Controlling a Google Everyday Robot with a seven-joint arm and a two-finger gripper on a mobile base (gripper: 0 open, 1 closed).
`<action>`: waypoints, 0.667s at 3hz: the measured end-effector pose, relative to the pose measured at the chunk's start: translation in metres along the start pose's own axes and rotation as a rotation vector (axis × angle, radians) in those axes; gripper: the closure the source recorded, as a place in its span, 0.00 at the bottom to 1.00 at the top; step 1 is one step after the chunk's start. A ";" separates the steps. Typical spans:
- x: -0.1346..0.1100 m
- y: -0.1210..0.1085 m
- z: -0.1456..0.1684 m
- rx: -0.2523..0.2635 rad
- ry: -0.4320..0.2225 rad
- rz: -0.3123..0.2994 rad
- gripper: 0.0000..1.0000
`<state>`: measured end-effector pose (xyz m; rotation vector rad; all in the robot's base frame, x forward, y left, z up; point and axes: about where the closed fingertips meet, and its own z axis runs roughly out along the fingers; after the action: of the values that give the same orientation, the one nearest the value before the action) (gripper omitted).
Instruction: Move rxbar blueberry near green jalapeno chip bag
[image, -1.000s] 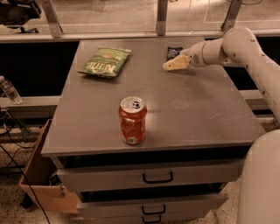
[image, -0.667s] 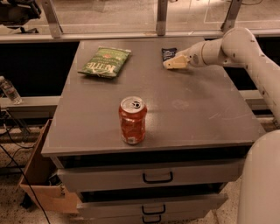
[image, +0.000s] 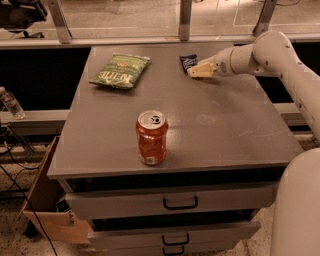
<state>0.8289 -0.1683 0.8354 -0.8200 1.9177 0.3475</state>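
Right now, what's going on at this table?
The robot's gripper is at the far side of the grey tabletop, its tip right beside the small dark navy snack bar wrapper. That bar lies flat near the back edge, well apart from the flat green crinkly chip bag on the left of the view. An orange soda can stands upright near the front edge, away from the gripper.

The robot's white arm (image: 295, 85) runs up along the right side and bends at a round elbow (image: 272, 47) near the top. From there it stretches out to the left. At its end the pale gripper (image: 199, 70) points left, low over the far part of the bench (image: 225, 130). The robot's big white body (image: 300, 210) fills the bottom right corner.
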 end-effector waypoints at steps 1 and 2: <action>-0.001 0.000 0.000 0.000 0.000 0.000 1.00; -0.001 0.000 -0.001 0.000 0.000 0.000 1.00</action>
<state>0.8289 -0.1683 0.8365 -0.8201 1.9174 0.3474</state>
